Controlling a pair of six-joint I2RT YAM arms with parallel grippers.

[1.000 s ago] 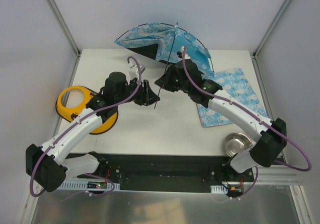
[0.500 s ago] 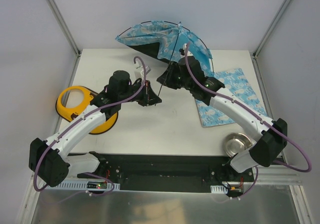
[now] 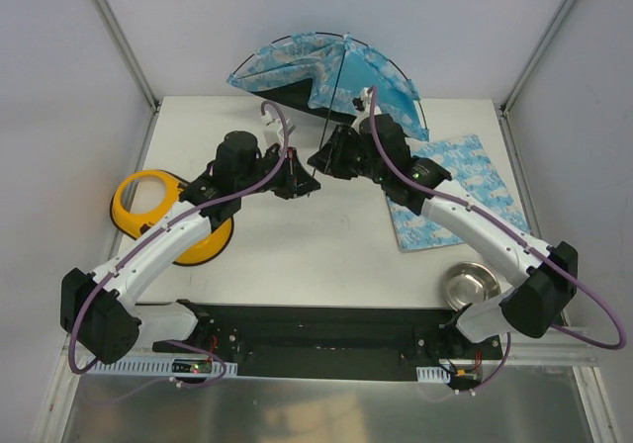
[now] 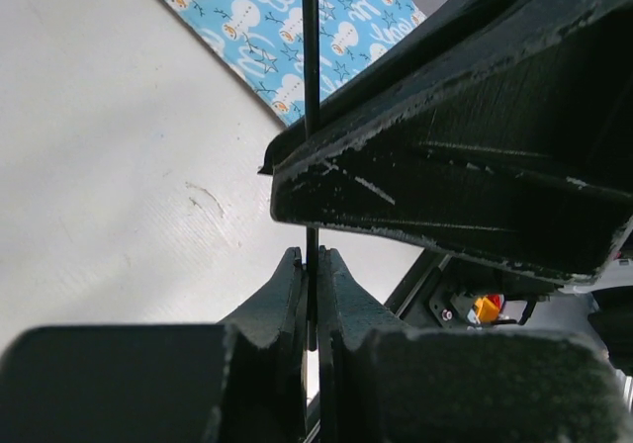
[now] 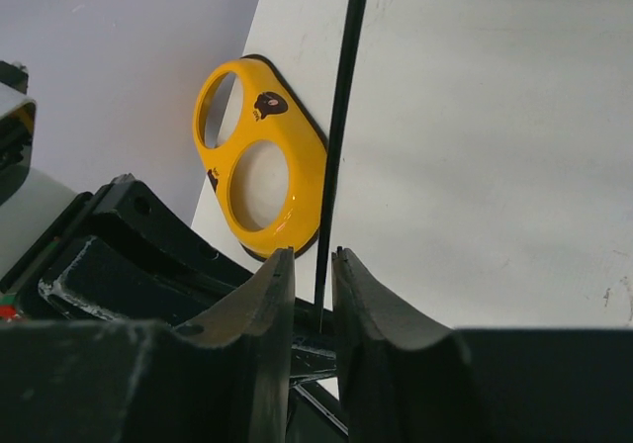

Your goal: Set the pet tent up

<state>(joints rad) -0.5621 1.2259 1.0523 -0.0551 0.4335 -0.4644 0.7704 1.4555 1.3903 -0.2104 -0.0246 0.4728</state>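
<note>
The left end effector (image 4: 311, 261) has just clamped on the thin black pole (image 4: 310, 67) — the right end effector (image 5: 313, 261) has loosened, fingers apart around it — likely a handover; the pet tent (image 3: 297, 62) stands just beyond both.

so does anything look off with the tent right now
The pet tent sits lopsided at the far edge of the table, only partly opened, and one black pole sticks out loose, pinched in the left gripper.

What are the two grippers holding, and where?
Left gripper pinches a thin black pole of the pet tent near its free end; right gripper stands open around it.
</note>
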